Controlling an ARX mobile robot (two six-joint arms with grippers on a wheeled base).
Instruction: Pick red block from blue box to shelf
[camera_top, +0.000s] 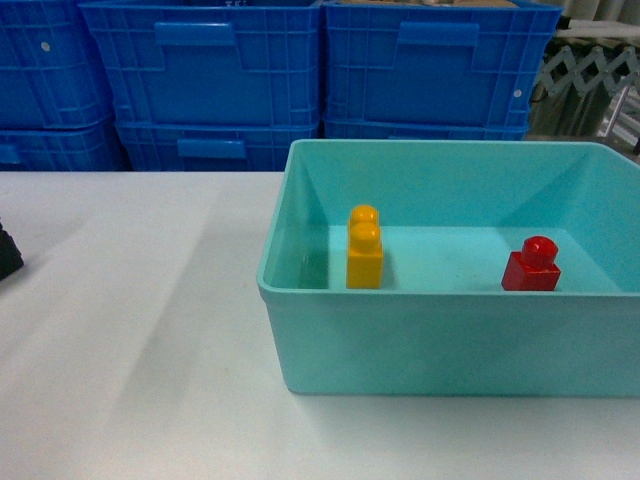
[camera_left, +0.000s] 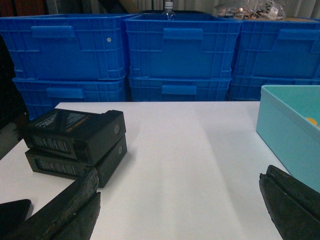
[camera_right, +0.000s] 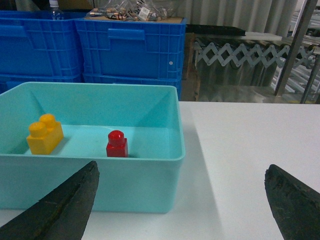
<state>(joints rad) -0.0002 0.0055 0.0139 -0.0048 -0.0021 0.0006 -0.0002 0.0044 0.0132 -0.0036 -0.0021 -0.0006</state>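
White table (camera_top: 130, 330) carries the blue box (camera_right: 150, 185), which sits ahead-left of the right gripper (camera_right: 182, 210); its jaws stand wide apart, likely readied for reaching in. Inside, the red block (camera_right: 117, 144) stands upright, beyond the near wall.

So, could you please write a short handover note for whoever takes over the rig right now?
Left gripper: open, empty, over the white table left of the blue box.
Right gripper: open, empty, at the box's near right corner, outside it.
Red block: upright on the box floor, right side; yellow brick stands apart to its left.
Done: nothing yet; the block is untouched.
Left: grasp the red block, lift it out, place it on the shelf, which is not clearly in view.
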